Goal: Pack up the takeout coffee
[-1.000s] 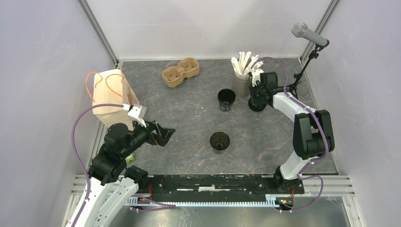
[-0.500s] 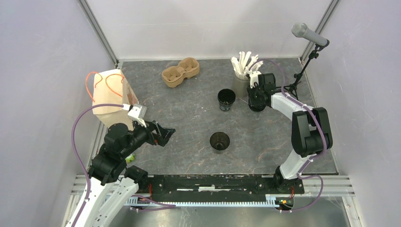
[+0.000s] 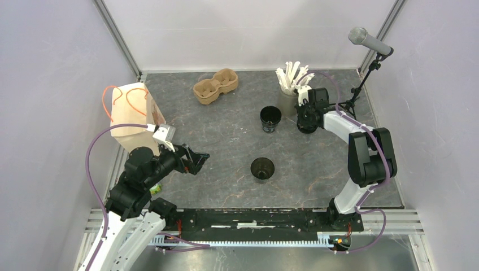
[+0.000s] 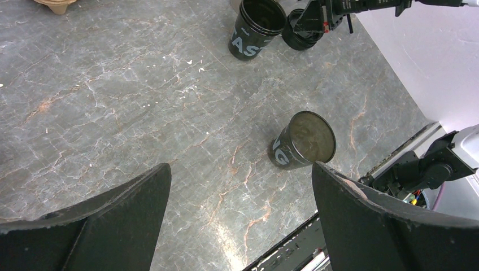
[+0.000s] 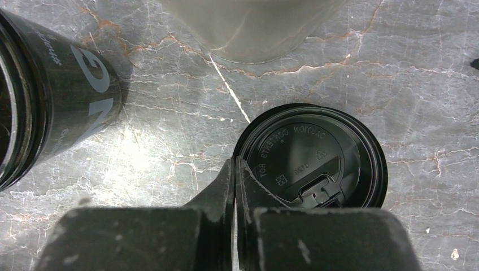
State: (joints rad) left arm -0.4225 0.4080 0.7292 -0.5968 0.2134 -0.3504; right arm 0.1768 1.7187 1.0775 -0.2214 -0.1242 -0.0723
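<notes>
A round black plastic lid [image 5: 316, 152] lies on the table by the grey cup; I cannot tell if a cup is under it. My right gripper [image 5: 234, 162] is shut, its fingers pinching the lid's left rim. In the top view the right gripper [image 3: 307, 121] sits over the lid. Two black paper cups stand open without lids: one [image 3: 270, 118] just left of the lid, one [image 3: 262, 168] mid-table. My left gripper [image 3: 195, 160] is open and empty above the table's left side, and in the left wrist view [image 4: 240, 169] the nearer cup [image 4: 302, 141] lies ahead to its right.
A grey cup of white sticks [image 3: 291, 93] stands right behind the lid. A brown pulp two-cup carrier [image 3: 215, 86] lies at the back. A paper bag with orange handles [image 3: 133, 113] stands at the left edge. A microphone stand [image 3: 361, 79] is at the back right.
My right gripper has moved slightly down, staying over the lid. The left arm and both open cups have not moved.
</notes>
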